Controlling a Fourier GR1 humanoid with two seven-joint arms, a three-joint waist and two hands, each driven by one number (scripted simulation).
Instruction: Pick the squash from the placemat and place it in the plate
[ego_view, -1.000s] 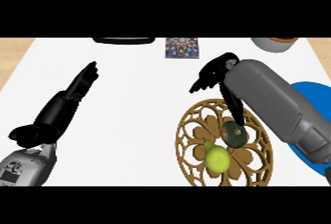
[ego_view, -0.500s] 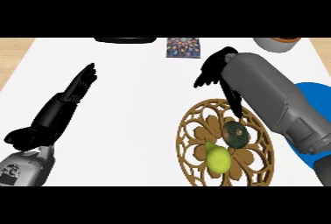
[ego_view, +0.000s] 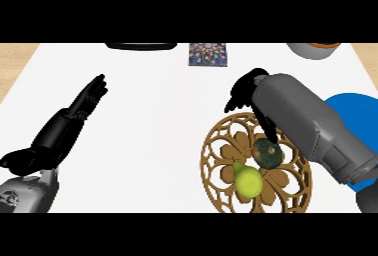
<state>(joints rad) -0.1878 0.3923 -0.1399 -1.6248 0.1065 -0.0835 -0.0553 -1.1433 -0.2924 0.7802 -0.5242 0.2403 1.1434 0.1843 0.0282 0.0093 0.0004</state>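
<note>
The grey right forearm (ego_view: 310, 125) hides much of the round blue plate (ego_view: 354, 107) and the round wooden openwork placemat's (ego_view: 221, 165) right rim.

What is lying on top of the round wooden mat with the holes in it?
On the placemat lie a dark green squash and a yellow-green fruit. The right forearm covers its far right part.
</note>
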